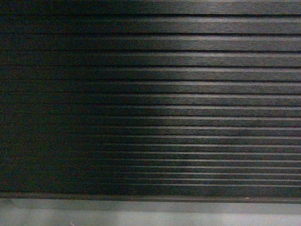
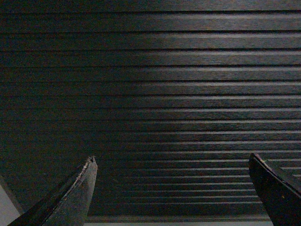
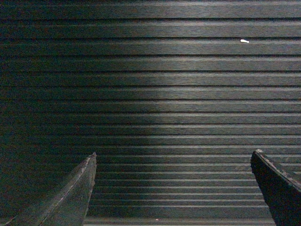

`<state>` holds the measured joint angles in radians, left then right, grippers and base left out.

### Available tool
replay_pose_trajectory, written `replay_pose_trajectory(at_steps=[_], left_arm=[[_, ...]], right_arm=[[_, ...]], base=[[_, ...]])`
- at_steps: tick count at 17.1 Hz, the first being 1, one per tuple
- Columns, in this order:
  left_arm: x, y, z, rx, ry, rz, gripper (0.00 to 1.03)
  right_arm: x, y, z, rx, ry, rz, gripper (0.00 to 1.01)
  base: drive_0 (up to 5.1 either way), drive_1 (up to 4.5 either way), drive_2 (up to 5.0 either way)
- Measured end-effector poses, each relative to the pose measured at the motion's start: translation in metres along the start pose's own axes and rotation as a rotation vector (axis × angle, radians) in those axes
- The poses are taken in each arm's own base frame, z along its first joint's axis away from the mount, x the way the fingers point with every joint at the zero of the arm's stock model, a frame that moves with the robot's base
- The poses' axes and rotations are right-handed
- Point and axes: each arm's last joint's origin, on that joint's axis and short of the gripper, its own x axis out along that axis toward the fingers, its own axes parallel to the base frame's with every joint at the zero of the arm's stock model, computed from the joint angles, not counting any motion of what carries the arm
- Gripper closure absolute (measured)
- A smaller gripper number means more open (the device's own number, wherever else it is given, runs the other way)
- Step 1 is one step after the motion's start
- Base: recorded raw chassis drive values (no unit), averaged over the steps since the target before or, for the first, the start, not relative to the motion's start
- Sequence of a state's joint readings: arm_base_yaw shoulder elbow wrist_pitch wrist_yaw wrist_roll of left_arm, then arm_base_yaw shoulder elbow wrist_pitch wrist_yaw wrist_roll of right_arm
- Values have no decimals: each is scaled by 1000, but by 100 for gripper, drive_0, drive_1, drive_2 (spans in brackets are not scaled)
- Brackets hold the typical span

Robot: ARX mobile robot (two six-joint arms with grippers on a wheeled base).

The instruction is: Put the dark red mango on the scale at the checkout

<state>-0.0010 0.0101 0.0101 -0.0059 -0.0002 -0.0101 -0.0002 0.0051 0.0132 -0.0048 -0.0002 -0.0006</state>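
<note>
The horizontally ribbed black front panel of the checkout (image 1: 150, 103) fills the head view and stands close before both wrist cameras (image 2: 155, 84) (image 3: 155, 84). My left gripper (image 2: 172, 159) is open, its two dark fingers wide apart with only the panel behind them. In the right wrist view my right gripper (image 3: 173, 154) is likewise open and holds nothing. The dark red mango and the scale are out of view. Neither gripper shows in the head view.
A strip of pale grey floor (image 1: 150, 214) runs under the panel's bottom edge. A small white speck (image 3: 244, 41) sits on an upper rib in the right wrist view. The scene is dim, brighter toward the right.
</note>
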Motion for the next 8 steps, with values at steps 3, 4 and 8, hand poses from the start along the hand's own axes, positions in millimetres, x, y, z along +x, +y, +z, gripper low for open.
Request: replay_pose_trajectory(at_steps=[3, 4, 8], left_arm=[[0, 0, 0, 0, 0, 0, 5], [0, 0, 0, 0, 0, 0, 5], [0, 0, 0, 0, 0, 0, 5]], right_arm=[[0, 0, 0, 0, 0, 0, 3], [0, 0, 0, 0, 0, 0, 3], [0, 0, 0, 0, 0, 0, 3]], base=[[0, 0, 0], [0, 0, 0], [0, 0, 0]])
